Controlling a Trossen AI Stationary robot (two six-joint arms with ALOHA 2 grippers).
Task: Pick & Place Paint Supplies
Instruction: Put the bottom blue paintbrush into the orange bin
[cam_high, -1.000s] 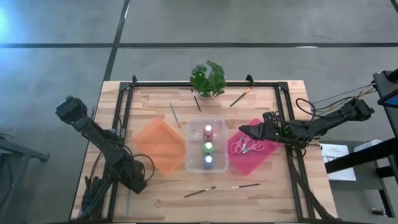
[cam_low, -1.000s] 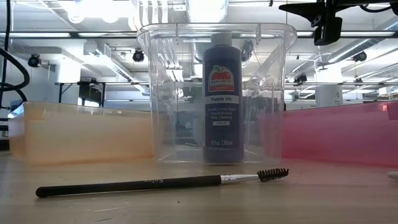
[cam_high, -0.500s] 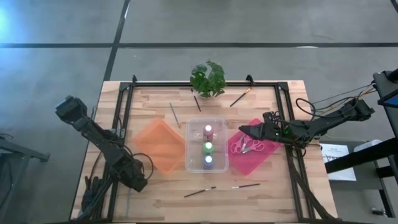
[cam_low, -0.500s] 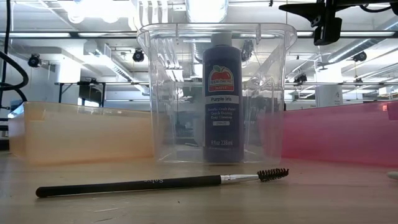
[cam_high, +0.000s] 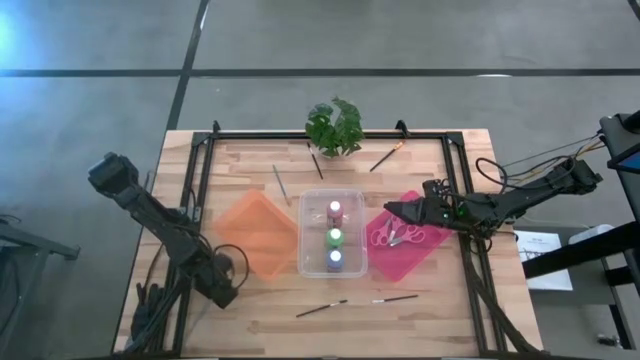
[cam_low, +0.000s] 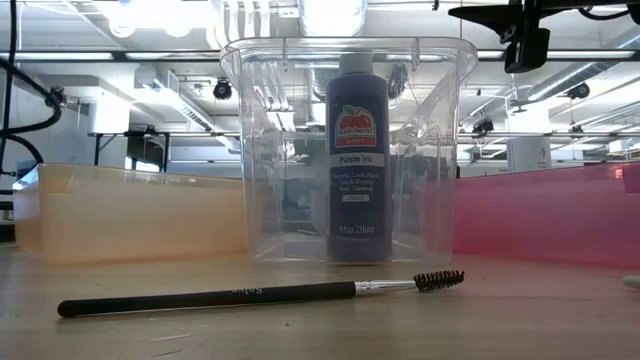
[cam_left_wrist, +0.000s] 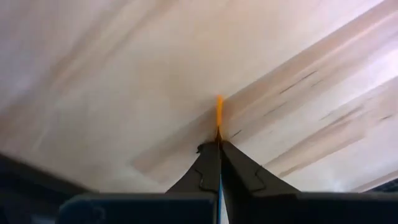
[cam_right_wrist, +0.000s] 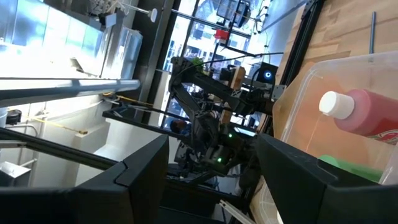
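Observation:
Three paint bottles stand upright in a clear bin (cam_high: 333, 232): pink (cam_high: 335, 211), green (cam_high: 335, 237) and blue (cam_high: 334, 260). The low view shows the blue bottle (cam_low: 355, 150) through the bin's wall. Pink-handled scissors (cam_high: 395, 237) lie flat in the pink tray (cam_high: 420, 250). Two thin brushes (cam_high: 322, 308) (cam_high: 395, 298) lie on the near part of the table; the low view shows one brush (cam_low: 260, 293). My right gripper (cam_high: 389, 210) hovers open above the pink tray's corner by the bin, touching nothing. My left gripper (cam_high: 220, 295) sits shut, low over the table's near left part.
An orange tray (cam_high: 255, 235) lies left of the bin. A leafy plant (cam_high: 335, 125) stands at the far edge. Three more brushes (cam_high: 280, 183) (cam_high: 316, 163) (cam_high: 386, 157) lie on the far half of the table. A black frame (cam_high: 200, 180) runs along both table sides.

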